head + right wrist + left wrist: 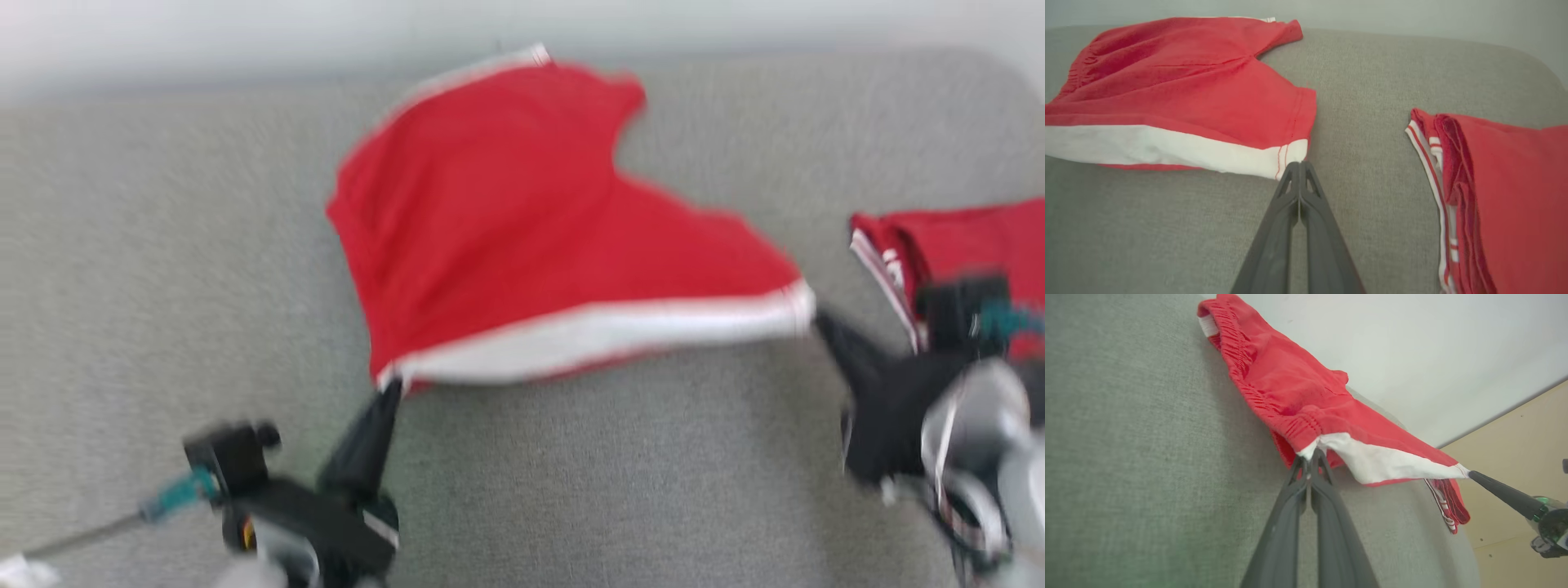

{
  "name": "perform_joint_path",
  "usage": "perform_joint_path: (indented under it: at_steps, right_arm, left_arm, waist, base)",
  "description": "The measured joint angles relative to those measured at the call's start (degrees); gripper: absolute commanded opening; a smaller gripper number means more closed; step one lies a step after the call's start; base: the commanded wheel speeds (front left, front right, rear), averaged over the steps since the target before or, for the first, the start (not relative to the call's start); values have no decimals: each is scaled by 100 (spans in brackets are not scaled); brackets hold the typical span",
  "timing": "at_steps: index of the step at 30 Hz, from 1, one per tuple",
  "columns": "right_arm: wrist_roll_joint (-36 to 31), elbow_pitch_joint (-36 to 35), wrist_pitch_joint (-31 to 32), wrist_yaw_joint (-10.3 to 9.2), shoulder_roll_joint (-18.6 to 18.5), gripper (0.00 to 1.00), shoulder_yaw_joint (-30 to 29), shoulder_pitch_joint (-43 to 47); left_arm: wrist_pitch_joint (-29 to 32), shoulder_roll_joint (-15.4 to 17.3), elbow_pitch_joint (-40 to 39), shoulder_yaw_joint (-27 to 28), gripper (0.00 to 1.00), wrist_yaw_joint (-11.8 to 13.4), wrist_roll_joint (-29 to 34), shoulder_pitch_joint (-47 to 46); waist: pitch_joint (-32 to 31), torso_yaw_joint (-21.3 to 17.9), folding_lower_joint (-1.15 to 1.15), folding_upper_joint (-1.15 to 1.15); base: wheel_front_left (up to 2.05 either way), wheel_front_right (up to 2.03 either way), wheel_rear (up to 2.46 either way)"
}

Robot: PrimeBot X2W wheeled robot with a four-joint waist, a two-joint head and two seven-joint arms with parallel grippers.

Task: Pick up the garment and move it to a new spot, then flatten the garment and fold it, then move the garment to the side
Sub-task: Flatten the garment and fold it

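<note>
Left hand (390, 392): shut on the shorts (506, 212), at the waist end of the white band (596, 339).
Right hand (819, 321): shut on the hem end, likely pulling that edge taut to flatten.
Shorts: spread mid grey cushion (163, 245).
Folded red pile (955, 237): far right, apart.

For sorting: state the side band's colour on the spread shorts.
White band on red cloth shorts; right wrist view.

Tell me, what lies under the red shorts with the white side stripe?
Grey woven upholstery spreads beneath the red shorts and shows all around them. The patch directly under the cloth is hidden.
</note>
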Motion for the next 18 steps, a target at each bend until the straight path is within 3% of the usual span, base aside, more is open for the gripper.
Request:
perform_joint_path:
  at_steps: [8,13,18]
  right_arm:
    - [171,-1161,1247,-1,14,0,-203,1898]
    - [382,-1739,1938,-1,7,0,-356,2860]
    - [519,-2121,2447,-1,127,0,-537,3528]
  left_arm:
    - [-66,9,221,-376,0,205,189,944]
    - [-11,320,34,-508,0,478,356,1397]
    - [199,587,-207,-735,0,579,560,1693]
  waist:
    - [-829,100,0,0]
    - [-1199,165,0,-1]
    - [-1358,247,1,0]
  base:
    - [0,0,0]
    - [0,0,0]
    - [0,0,0]
